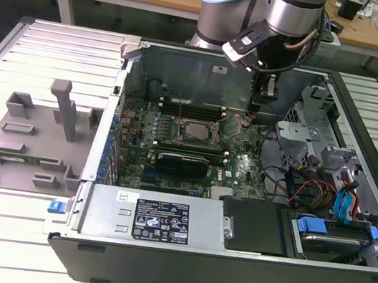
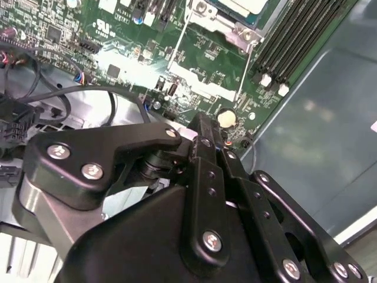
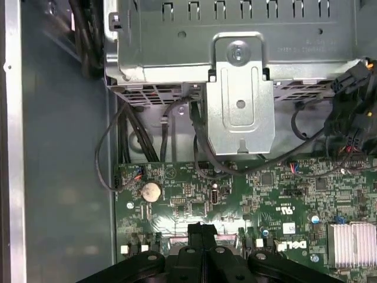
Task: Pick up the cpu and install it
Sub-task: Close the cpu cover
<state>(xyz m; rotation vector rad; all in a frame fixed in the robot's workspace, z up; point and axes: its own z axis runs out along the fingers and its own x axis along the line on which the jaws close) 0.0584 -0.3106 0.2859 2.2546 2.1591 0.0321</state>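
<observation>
The cpu (image 1: 194,134) lies flat inside the socket (image 1: 196,122) frame on the motherboard (image 1: 242,169) (how fully it is seated cannot be judged). At the socket's edge the retention lever (image 1: 181,104) stands raised. The claw (image 3: 203,229), fingers together with nothing seen between them, hangs beside the socket, near the coin cell (image 3: 152,190). Judged step: installation at the socket. Avoid side load on chip and lever; keep clear of the cables (image 3: 126,135) beyond the coin cell.

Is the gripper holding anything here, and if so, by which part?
Nothing is held: the gripper is shut with nothing caught in it, poised above the motherboard.
</observation>
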